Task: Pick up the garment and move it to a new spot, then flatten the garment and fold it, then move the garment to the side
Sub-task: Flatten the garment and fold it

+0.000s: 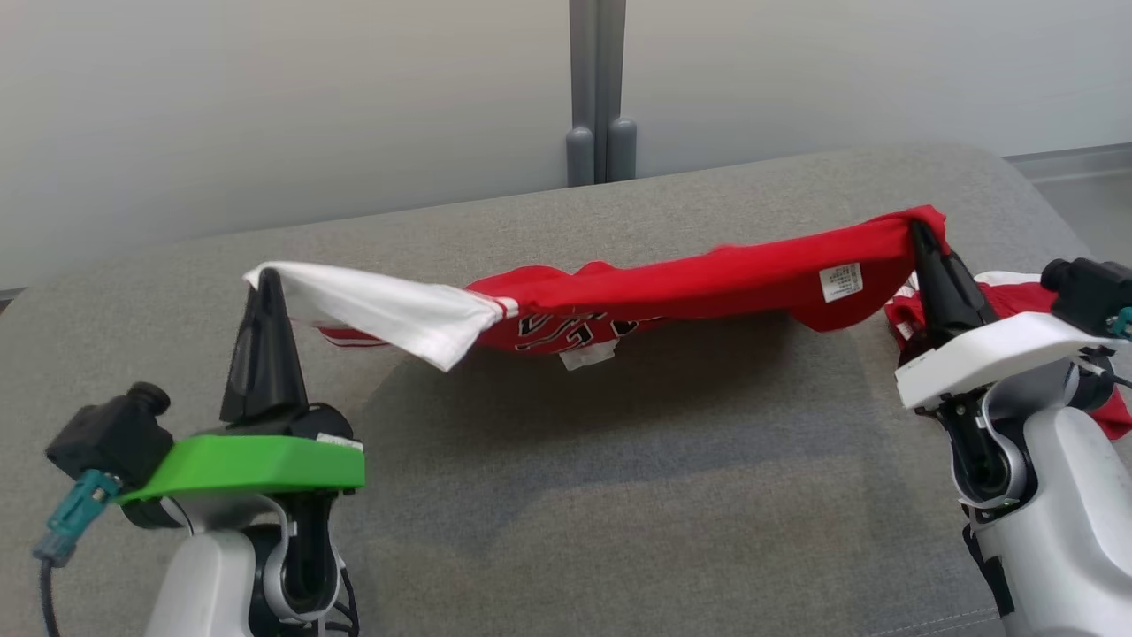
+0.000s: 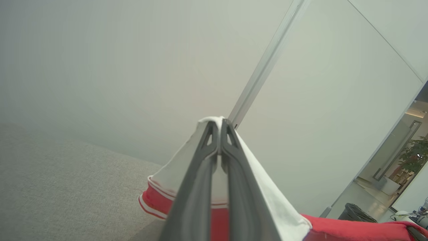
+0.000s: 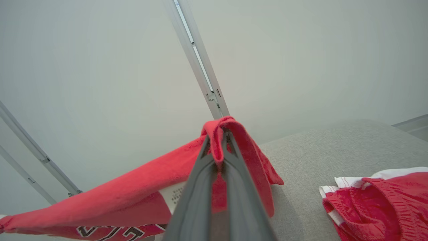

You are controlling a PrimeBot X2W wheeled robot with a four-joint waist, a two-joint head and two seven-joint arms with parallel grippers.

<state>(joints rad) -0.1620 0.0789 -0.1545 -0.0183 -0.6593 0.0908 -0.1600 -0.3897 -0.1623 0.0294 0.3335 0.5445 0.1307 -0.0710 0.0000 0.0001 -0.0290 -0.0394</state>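
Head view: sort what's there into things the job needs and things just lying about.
For the job: red and white jersey garment with black lettering, hung between the left gripper, shut on its white sleeve, and the right gripper, shut on its red edge; grey fabric cushion.
Lying about: crumpled red cloth with white trim beside the right arm; grey post behind.

The garment (image 1: 707, 279), a red jersey, is hanging stretched into a long twisted band above the grey cushion (image 1: 619, 478), lifted at both ends and sagging in the middle. Its white sleeve (image 1: 389, 310) is drooping over the cushion's left side. Black-and-white lettering (image 1: 566, 326) is facing the cushion's near edge, and a white label (image 1: 840, 281) is showing toward its right side.
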